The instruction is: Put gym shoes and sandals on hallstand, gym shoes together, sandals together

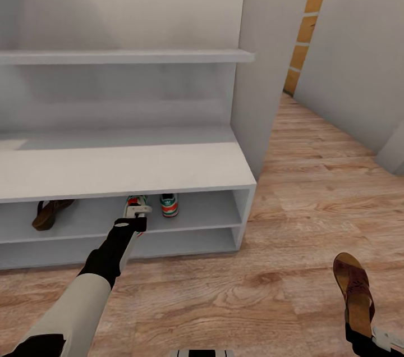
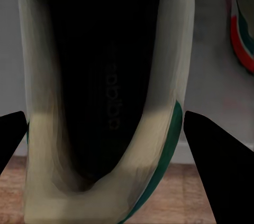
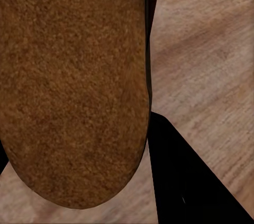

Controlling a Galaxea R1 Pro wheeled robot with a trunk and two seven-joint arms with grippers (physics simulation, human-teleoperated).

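On the upper low shelf of the pale grey hallstand (image 1: 112,169), one gym shoe (image 1: 169,205) stands heel outward. The second gym shoe (image 1: 135,200) sits just left of it, and my left gripper (image 1: 138,213) is at its heel. In the left wrist view the fingers (image 2: 211,155) press both sides of that shoe (image 2: 100,76), so the gripper (image 2: 106,129) is shut on it. One brown sandal (image 1: 49,213) lies at the shelf's left end. My right gripper (image 1: 360,330) is shut on the other sandal (image 1: 352,285), above the corridor floor (image 1: 235,295); its sole (image 3: 74,86) shows close up.
A straight wall shelf (image 1: 123,56) juts out over the bench top. A grey side panel (image 1: 261,65) closes the hallstand's right end. The corridor runs on to the right between grey walls (image 1: 359,48), with a yellow brick strip (image 1: 308,20) beyond.
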